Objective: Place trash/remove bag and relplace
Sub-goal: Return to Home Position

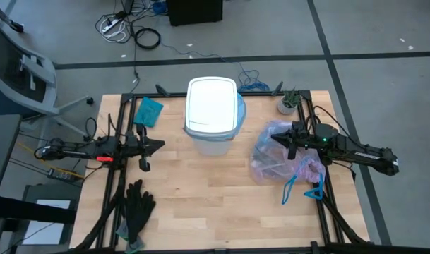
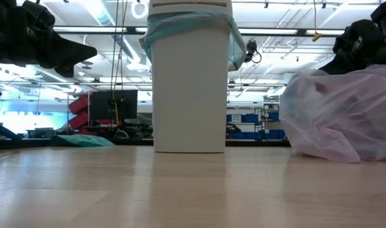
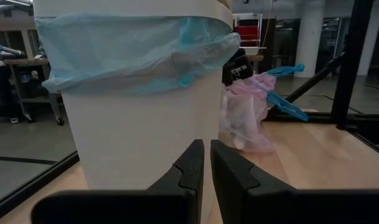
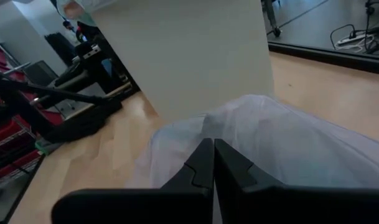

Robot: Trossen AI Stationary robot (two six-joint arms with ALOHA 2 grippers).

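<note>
A white bin (image 1: 212, 106) stands at the table's middle back, with a light-blue liner (image 3: 133, 53) folded over its rim. The pale pink bag (image 1: 278, 161) lies bunched on the table to the bin's right, its blue drawstrings (image 1: 299, 185) trailing toward the near edge. The trash shows only as dim shapes through the bag's film. My right gripper (image 1: 275, 137) is shut, level, just over the bag's top (image 4: 251, 130). My left gripper (image 1: 162, 145) hangs level to the bin's left, shut on nothing, pointing at the bin (image 3: 139, 124). My right gripper stands right over the pink bag's top (image 2: 335, 73). Whether its fingers touch the film, I cannot tell. Nothing is pinched between them.
Black gloves (image 1: 137, 204) lie near the front left corner. A folded teal bag (image 1: 150, 111) sits at the back left and a small potted plant (image 1: 289, 104) at the back right. Bare wood (image 1: 207, 204) stretches in front of the bin.
</note>
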